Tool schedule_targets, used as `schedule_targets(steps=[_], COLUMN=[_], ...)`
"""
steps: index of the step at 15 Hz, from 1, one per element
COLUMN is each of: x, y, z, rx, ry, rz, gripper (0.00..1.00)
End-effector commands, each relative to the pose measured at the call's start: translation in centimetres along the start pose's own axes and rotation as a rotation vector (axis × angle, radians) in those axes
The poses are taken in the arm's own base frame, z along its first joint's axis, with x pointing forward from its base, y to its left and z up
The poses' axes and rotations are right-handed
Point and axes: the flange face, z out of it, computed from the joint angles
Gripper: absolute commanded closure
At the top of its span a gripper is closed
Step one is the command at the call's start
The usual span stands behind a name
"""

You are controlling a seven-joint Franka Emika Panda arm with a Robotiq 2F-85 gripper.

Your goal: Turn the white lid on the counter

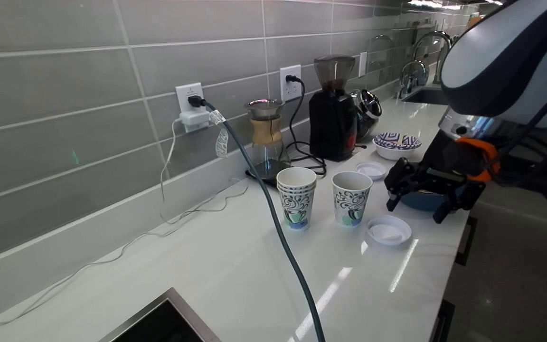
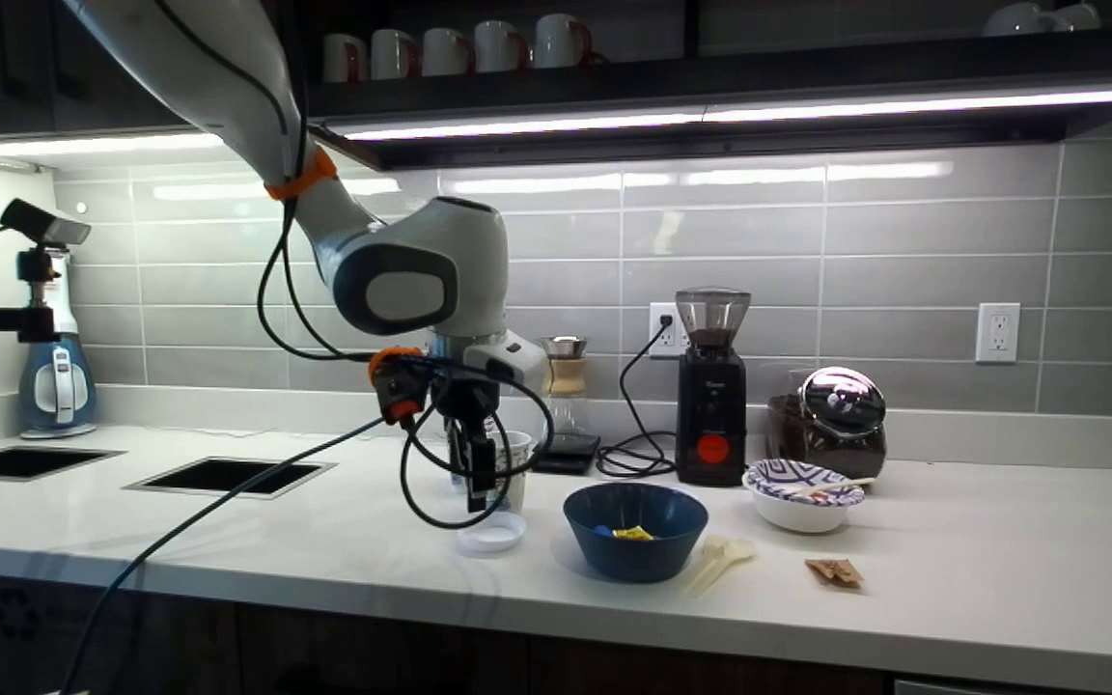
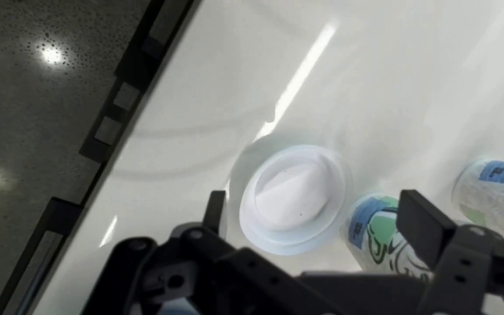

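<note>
Just beside the single paper cup [image 1: 351, 198], on the counter [image 1: 235, 266]: white plastic cup lid [image 1: 389, 231].
Probably light, slippery, easily dented; best pinched softly across opposite sides of its rim. Near that cup: gripper [image 1: 415, 211] with fingers [image 3: 425, 229] wide apart, empty.

Recycling sign [image 2: 15, 614] on dark cab. front [image 2: 141, 642], blk. grinder [image 2: 701, 413] lettering too sm. to read, cord tag [image 1: 221, 143] illeg.
</note>
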Motion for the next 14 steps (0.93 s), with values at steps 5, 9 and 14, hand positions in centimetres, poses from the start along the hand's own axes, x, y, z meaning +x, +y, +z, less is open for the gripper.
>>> schedule_targets(steps=[5,9,14], x=[1.1,1.9,2.1], y=[-0.4,-0.6,-0.3], z=[3.8,4.6,6.2], rx=[0.096,0.131,0.141], ry=[0.024,0.081,0.093], rz=[-0.087,-0.087,-0.081], gripper=[0.0,0.0,0.0])
